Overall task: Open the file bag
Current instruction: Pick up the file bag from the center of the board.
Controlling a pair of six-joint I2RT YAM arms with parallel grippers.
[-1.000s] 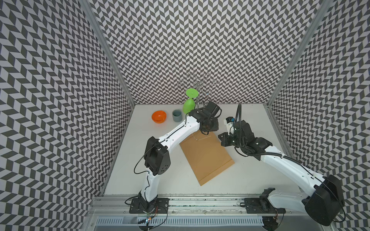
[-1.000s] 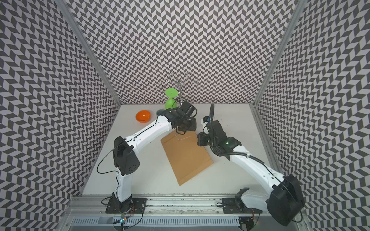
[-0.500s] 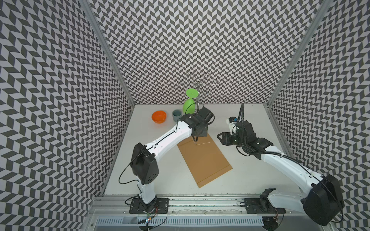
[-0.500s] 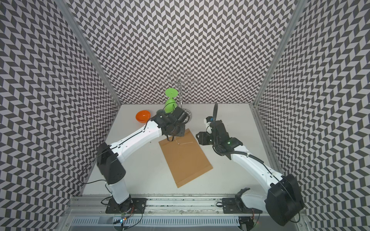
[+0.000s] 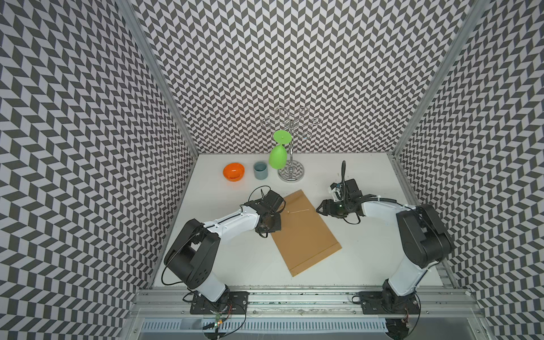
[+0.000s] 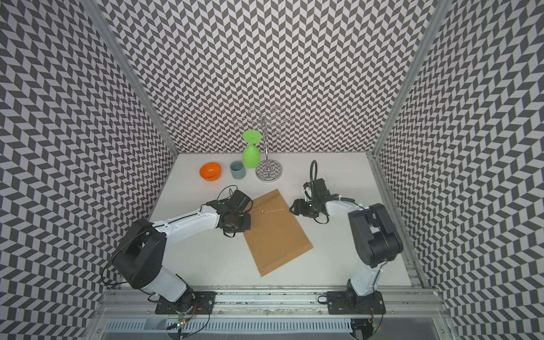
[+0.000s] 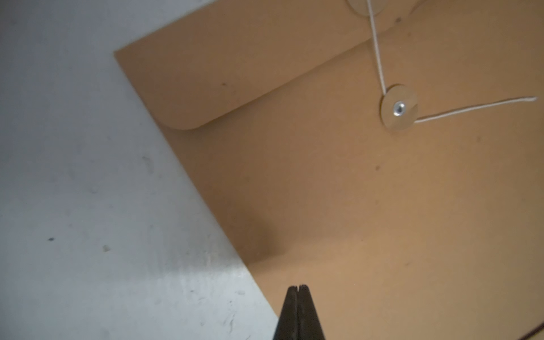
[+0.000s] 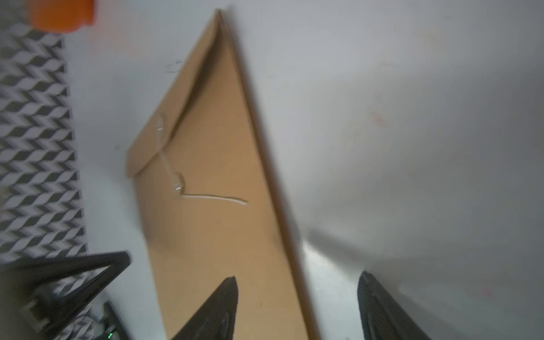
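Observation:
The file bag [image 5: 307, 232] [image 6: 278, 235] lies flat on the white table, flap side up. Its thin white string [image 7: 471, 109] [image 8: 212, 197] runs from the flap past the round button [image 7: 399, 109], and the loose end rests on the paper [image 5: 298, 210]. My left gripper [image 7: 298, 287] is shut on nothing, low over the bag's left edge [image 5: 270, 225]. My right gripper [image 8: 299, 276] [image 5: 322, 207] is open and empty at the bag's right edge. One of its fingers is over the paper, the other over the table.
At the back of the table stand an orange bowl [image 5: 233, 171], a grey-blue cup [image 5: 260, 170] and a metal rack [image 5: 290, 172]. A green glass [image 5: 278, 157] hangs upside down on the rack. Patterned walls close in the left, right and back sides.
My left arm has drawn back from the bag's far end to its left edge, and its gripper has shut. My right gripper has opened and come down lower.

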